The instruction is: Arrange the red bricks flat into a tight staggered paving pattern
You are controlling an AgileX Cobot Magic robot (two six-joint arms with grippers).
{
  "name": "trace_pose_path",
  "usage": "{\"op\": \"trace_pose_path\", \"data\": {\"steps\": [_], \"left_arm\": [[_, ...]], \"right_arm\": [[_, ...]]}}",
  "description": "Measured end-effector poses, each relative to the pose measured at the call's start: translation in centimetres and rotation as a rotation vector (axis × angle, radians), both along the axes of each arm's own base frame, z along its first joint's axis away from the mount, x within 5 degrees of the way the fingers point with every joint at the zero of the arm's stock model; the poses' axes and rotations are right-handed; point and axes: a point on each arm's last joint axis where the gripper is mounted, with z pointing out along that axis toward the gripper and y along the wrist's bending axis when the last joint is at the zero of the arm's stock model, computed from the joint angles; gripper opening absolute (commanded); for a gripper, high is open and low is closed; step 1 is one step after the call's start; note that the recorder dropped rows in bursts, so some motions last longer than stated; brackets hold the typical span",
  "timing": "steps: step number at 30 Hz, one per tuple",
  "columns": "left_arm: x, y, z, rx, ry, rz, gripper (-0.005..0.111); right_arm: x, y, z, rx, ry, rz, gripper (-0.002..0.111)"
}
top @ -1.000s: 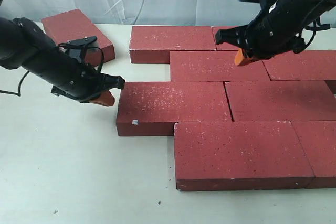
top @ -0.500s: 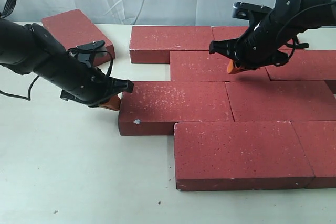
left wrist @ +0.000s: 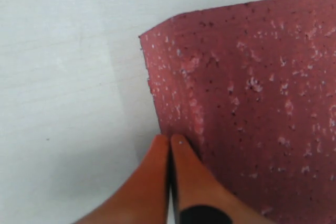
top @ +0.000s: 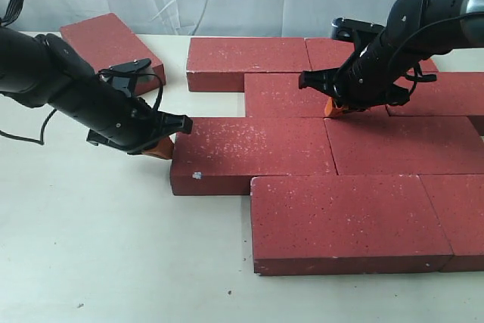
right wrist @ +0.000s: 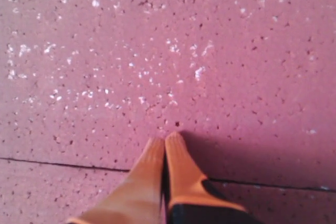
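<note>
Both pressed together, my left end effector [top: 162, 147] touches the end of the protruding brick [top: 253, 149] and right end effector [top: 333, 107] rests on the brick behind it [top: 291, 94], I think to push the red bricks [top: 344, 221] tight.

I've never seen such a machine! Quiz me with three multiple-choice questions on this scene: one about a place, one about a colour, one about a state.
1. Where are the left gripper's tips?
A) high in the air
B) at the short end of a dark red, white-speckled rectangular paving brick
C) on the middle of that brick's top

2. What colour are the fingertips?
A) orange
B) blue
C) green

3. How do the right gripper's jaws stand?
A) wide open
B) shut, holding nothing
C) clamped round a brick

1 B, the left wrist view shows them at its end.
2 A, both wrist views show orange.
3 B, they meet over a neighbouring brick.
</note>
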Motion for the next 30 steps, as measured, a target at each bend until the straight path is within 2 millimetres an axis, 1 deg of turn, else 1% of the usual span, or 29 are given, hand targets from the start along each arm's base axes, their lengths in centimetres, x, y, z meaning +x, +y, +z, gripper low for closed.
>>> {"op": "trace_pose_path", "data": {"steps": [3, 6, 11, 14, 16, 19, 30], "left_arm": [[0.0, 0.0, 0.0, 0.0, 0.0, 0.0, 0.0], [0.0, 0.0, 0.0, 0.0, 0.0, 0.0, 0.0], [-0.1, 0.0, 0.0, -0.002, 0.005, -0.003, 0.0], [-0.1, 0.0, 0.0, -0.002, 0.005, -0.003, 0.0], [-0.1, 0.0, 0.0, -0.002, 0.005, -0.003, 0.0], [-0.1, 0.0, 0.0, 0.001, 0.004, -0.006, 0.0], [-0.1, 0.1, -0.1, 0.019, 0.01, -0.011, 0.0]], "right_arm": [[0.0, 0.0, 0.1, 0.0, 0.002, 0.001, -0.001], [-0.3, 0.0, 0.6, 0.002, 0.009, 0.006, -0.001], [-0.7, -0.2, 3.4, 0.014, -0.04, 0.008, -0.001], [-0.8, -0.7, 4.7, 0.018, -0.072, -0.006, -0.001], [-0.8, -1.2, 5.1, 0.015, -0.082, -0.013, -0.001], [-0.9, -1.5, 5.5, -0.001, -0.087, -0.006, -0.001], [-1.2, -1.5, 5.3, -0.005, -0.047, -0.003, -0.001]]}}
